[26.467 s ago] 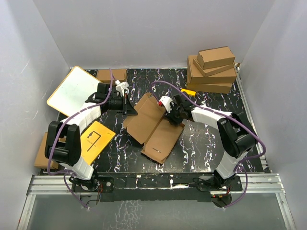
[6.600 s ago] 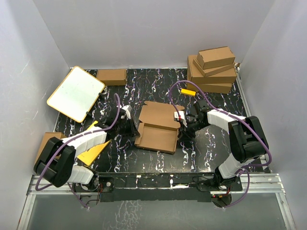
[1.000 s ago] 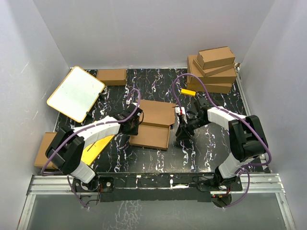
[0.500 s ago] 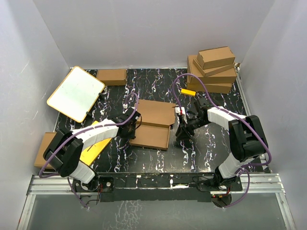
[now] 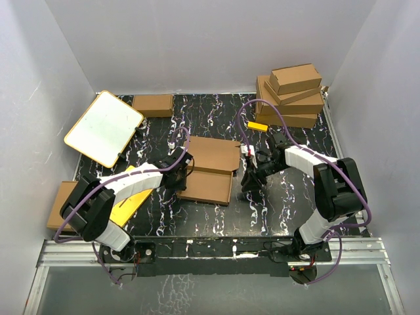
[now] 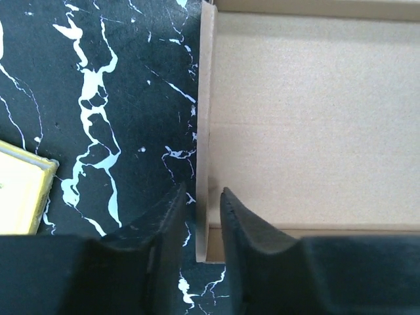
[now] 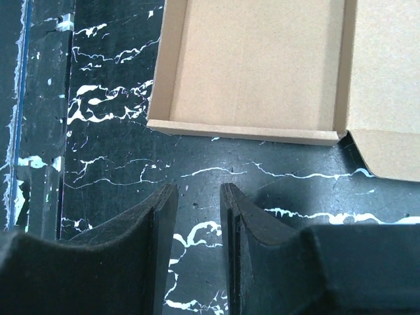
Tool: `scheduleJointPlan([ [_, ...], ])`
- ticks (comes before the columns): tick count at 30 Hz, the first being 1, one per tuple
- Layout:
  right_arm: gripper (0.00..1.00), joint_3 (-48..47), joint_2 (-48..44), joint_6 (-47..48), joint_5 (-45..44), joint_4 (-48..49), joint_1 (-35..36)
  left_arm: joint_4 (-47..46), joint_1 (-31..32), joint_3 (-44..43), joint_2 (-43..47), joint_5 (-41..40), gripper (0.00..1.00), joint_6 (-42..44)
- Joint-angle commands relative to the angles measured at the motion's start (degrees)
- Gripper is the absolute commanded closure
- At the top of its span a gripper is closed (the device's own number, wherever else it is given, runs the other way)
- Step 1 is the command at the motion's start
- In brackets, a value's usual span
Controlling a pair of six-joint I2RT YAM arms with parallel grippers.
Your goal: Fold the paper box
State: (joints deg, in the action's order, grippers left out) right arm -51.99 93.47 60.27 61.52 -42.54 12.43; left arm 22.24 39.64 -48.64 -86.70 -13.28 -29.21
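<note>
The paper box (image 5: 207, 186) is a walled tray, lid (image 5: 213, 152) unclosed; left tool (image 6: 202, 193) narrowly straddles one wall (image 6: 205, 98), unclamped; right tool (image 7: 198, 190) hangs slightly open, empty.

The left arm (image 5: 125, 187) and the right arm (image 5: 308, 161) wear white shells over their links, with black joints and black bases. A purple cable (image 5: 252, 104) loops along each. The left tool (image 6: 202, 197) and right tool (image 7: 199, 190) end in matte black, wedge-shaped fingers (image 7: 161, 249).
</note>
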Motion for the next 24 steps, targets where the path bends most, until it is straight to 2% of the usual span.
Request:
scheduleJointPlan([
  [1, 0.62, -3.52, -1.95, 2.39, 3.73, -1.04, -2.09, -0.83, -0.09, 0.90, 4.70, 0.70, 0.65, -1.51],
  [4, 0.60, -4.22, -3.61, 2.29, 4.11, -1.76, -4.97, -3.38, -0.17, 3.00, 10.45, 1.45, 0.55, -2.75],
  [9, 0.58, -5.30, -6.61, -0.18, 5.10, -2.08, -12.05, -9.89, -0.35, 8.58, 20.30, 3.29, 0.44, -4.29],
  [12, 0.54, -5.78, -9.44, -8.74, 3.39, 3.23, -17.69, -15.43, -0.63, 13.10, 26.70, 5.21, 0.32, -4.57],
  [13, 0.51, -5.83, -10.51, -11.07, 1.87, 5.23, -18.93, -17.04, -0.81, 14.37, 28.93, 5.46, 0.25, -4.99],
  [15, 0.35, -5.92, -12.73, -13.77, -0.99, 8.93, -20.68, -20.15, -1.00, 16.96, 33.01, 6.07, 0.10, -5.77],
  [17, 0.11, -5.64, -14.63, -14.50, -2.44, 12.57, -21.53, -22.66, -1.21, 19.37, 36.58, 6.85, 0.05, -6.47],
  [18, 0.02, -5.48, -14.87, -14.09, -2.11, 14.14, -21.64, -23.40, -1.30, 20.17, 38.08, 7.08, 0.04, -6.71],
  [21, 0.01, -7.25, -13.20, -3.38, 0.86, 11.57, -21.46, -24.77, -1.49, 22.11, 40.89, 8.13, 0.04, -7.39],
  [24, 0.01, -11.82, -7.83, 13.19, 2.40, 3.71, -20.32, -26.32, -1.58, 23.81, 41.73, 9.59, 0.04, -9.01],
])
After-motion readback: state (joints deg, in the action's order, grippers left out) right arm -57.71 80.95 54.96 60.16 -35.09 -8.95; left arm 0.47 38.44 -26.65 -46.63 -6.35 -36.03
